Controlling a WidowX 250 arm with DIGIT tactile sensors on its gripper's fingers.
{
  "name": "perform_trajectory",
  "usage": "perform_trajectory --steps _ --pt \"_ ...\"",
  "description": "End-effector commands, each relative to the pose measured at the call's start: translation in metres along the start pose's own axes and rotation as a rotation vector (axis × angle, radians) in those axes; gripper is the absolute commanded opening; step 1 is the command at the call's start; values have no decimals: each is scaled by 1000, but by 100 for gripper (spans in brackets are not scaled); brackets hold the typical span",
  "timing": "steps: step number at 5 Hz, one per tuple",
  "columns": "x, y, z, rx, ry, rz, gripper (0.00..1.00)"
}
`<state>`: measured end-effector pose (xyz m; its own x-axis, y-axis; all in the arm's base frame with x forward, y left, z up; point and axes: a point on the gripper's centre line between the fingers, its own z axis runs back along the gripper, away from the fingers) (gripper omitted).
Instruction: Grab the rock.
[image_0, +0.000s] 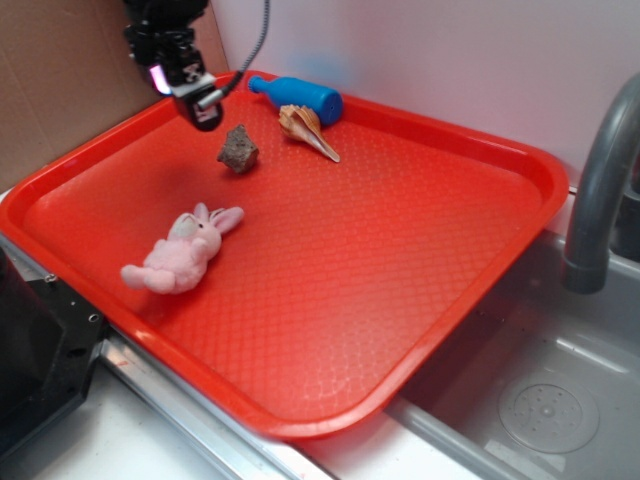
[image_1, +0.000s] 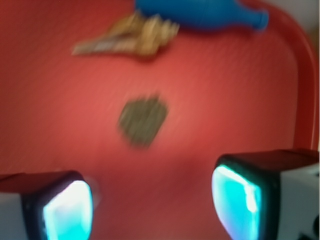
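Note:
The rock (image_0: 238, 149) is a small dark brown-grey lump lying on the red tray (image_0: 400, 260) near its back left. In the wrist view it (image_1: 142, 120) is blurred and lies ahead of the jaws, a little left of centre. My gripper (image_0: 203, 103) hangs above the tray's back left corner, up and to the left of the rock, not touching it. In the wrist view the gripper (image_1: 152, 205) is open, with a wide gap of bare tray between its glowing cyan pads (image_1: 235, 200), and it holds nothing.
A tan spiral seashell (image_0: 308, 130) and a blue bottle (image_0: 298, 96) lie behind the rock near the tray's back rim. A pink plush bunny (image_0: 185, 252) lies at the front left. A grey faucet (image_0: 600, 190) and a sink (image_0: 540, 400) are on the right.

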<state>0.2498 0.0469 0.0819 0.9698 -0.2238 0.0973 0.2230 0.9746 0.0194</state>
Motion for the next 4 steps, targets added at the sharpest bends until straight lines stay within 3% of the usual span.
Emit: perform_trajectory --steps 1,2,3,4 --pt "32 8 -13 27 -10 -12 100" --pt "32 8 -13 27 -10 -12 100" --pt "20 -9 -36 -47 -18 148 100" --pt "23 -19 -45 -13 15 251 100"
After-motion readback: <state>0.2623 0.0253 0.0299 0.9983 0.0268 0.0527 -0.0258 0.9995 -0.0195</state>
